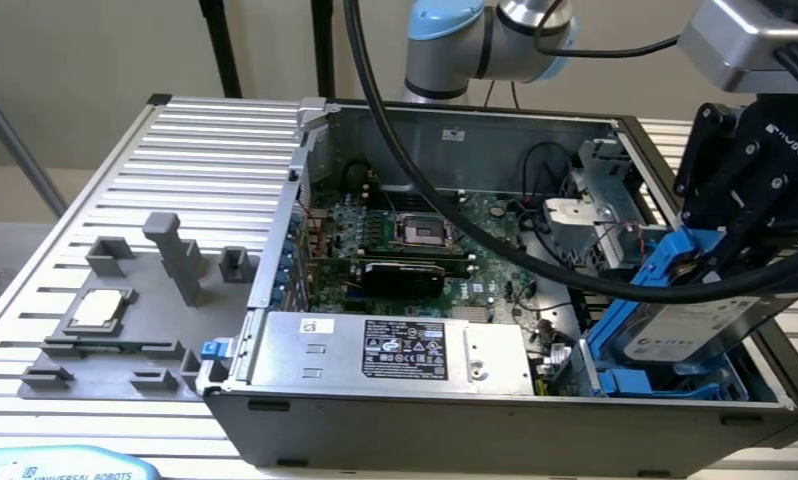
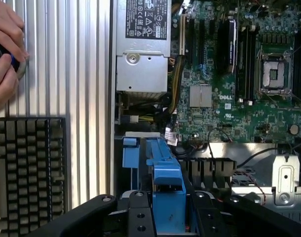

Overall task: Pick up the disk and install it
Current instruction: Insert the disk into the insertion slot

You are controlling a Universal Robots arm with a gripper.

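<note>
The exterior view shows the disk (image 1: 699,325) in the front corner of the computer case (image 1: 506,425), on the exterior view's right. The disk is silver-grey with a white label and sits in a bright blue frame. It is tilted, with one end up and the other end down inside the case, just over a blue holder (image 1: 639,382) in that corner. I cannot tell if it touches the holder.

The black gripper (image 1: 719,265) is above the case, and its fingers pinch the top of the blue frame. A thick black cable (image 1: 506,240) hangs across the case in front of the disk.

Inside the case, a big silver box (image 1: 399,345) with a black label lies along the front wall. Behind it, in the middle of the case, is a green board (image 1: 413,230). Outside the case, on the exterior view's left, a grey tray (image 1: 119,330) on the ribbed table (image 1: 199,150) holds a little silver chip (image 1: 96,308).

In the wrist view the gripper (image 2: 170,210) has the disk (image 2: 165,173) squeezed between its two black fingers (image 2: 139,212). A keyboard (image 2: 29,173) and a person's hand (image 2: 5,49) are outside the case.
</note>
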